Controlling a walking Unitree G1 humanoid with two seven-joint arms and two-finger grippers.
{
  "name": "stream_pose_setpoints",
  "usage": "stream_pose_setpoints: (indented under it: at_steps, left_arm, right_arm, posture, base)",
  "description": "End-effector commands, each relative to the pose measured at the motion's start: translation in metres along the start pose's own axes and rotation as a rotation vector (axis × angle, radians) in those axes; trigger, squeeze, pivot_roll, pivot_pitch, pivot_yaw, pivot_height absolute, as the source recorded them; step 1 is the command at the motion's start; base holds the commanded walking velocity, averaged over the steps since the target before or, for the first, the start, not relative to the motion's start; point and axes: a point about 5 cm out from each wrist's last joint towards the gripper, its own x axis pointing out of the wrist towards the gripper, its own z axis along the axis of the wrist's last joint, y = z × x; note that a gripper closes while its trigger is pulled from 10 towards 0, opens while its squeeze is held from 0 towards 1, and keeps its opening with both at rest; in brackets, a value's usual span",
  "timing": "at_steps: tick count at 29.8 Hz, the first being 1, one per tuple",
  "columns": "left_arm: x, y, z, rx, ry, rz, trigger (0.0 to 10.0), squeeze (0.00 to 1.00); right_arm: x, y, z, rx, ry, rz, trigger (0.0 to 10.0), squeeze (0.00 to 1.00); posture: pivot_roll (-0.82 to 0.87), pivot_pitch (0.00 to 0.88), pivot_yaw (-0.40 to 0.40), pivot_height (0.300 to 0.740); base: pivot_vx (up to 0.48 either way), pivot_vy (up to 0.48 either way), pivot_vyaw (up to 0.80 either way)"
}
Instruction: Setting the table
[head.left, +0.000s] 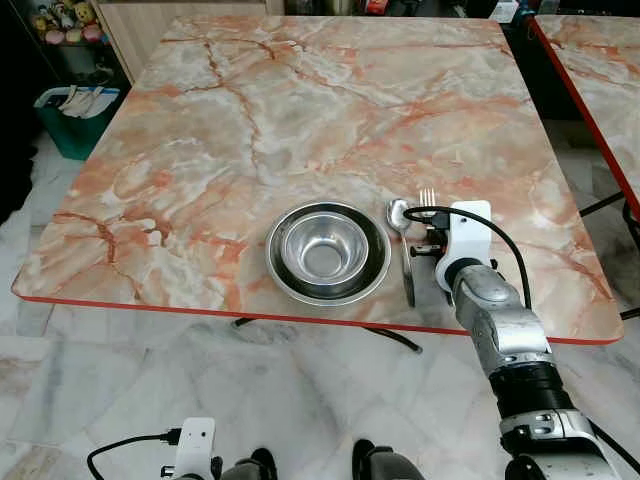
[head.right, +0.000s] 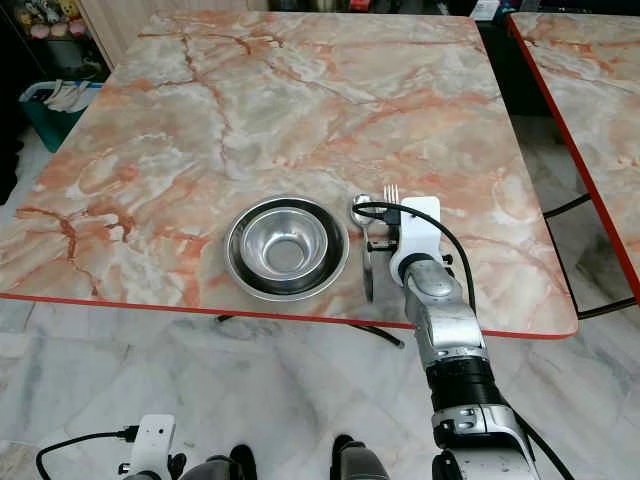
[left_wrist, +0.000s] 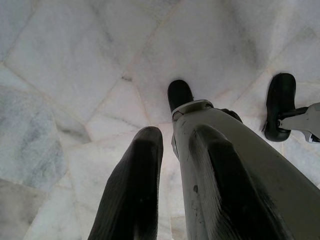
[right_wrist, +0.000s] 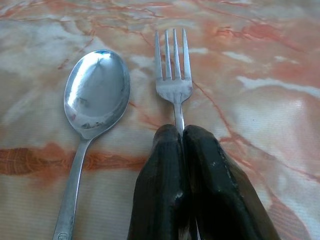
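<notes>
A steel bowl (head.left: 327, 250) sits in a shallow steel plate near the front edge of the marble table (head.left: 300, 120). Just right of it lies a spoon (head.left: 398, 212), bowl end pointing away from me, handle toward the table edge. Right of the spoon, a fork (right_wrist: 173, 85) lies parallel to it, tines away from me. My right gripper (right_wrist: 182, 131) is low over the table and shut on the fork's handle just behind the tines. The left gripper (left_wrist: 165, 135) hangs idle over the floor, its fingers close together with nothing between them.
The table's red front edge (head.left: 300, 315) runs close to the plate. A second marble table (head.left: 600, 60) stands to the right across a narrow gap. A teal basket (head.left: 75, 115) stands on the floor at the far left. The marble floor (head.left: 120, 390) lies below.
</notes>
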Motion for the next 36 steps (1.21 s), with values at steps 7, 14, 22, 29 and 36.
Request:
stream_pose_setpoints:
  at_steps: [7,14,22,29,36]
  left_arm:
    - [-0.005,-0.002,-0.027,-0.013,0.109,-0.013,10.0,0.0]
    - [-0.005,-0.002,-0.028,-0.014,0.11,-0.015,10.0,0.0]
    - [-0.005,-0.002,-0.027,-0.014,0.11,-0.014,10.0,0.0]
    - [-0.005,-0.002,-0.027,-0.014,0.11,-0.015,10.0,0.0]
    - [-0.005,-0.003,-0.028,-0.014,0.111,-0.015,10.0,0.0]
  right_arm:
    - [0.0,0.001,-0.016,-0.004,0.073,0.006,10.0,0.0]
    - [-0.001,0.0,-0.017,-0.007,0.08,0.005,10.0,0.0]
    - [0.0,0.0,-0.016,-0.007,0.077,0.006,10.0,0.89]
    - [-0.001,0.001,-0.014,-0.004,0.066,0.006,10.0,1.0]
    - [-0.002,-0.002,0.007,0.029,-0.079,-0.015,10.0,1.0]
  posture:
    - [-0.05,0.251,0.0,0.74]
    - [-0.05,0.252,0.001,0.74]
    - [-0.05,0.252,0.001,0.74]
    - [-0.05,0.252,0.001,0.74]
    - [-0.05,0.251,0.001,0.74]
  base:
    - [0.0,0.0,0.0]
    - [0.0,0.0,0.0]
    - [0.0,0.0,0.0]
    - [0.0,0.0,0.0]
    - [0.0,0.0,0.0]
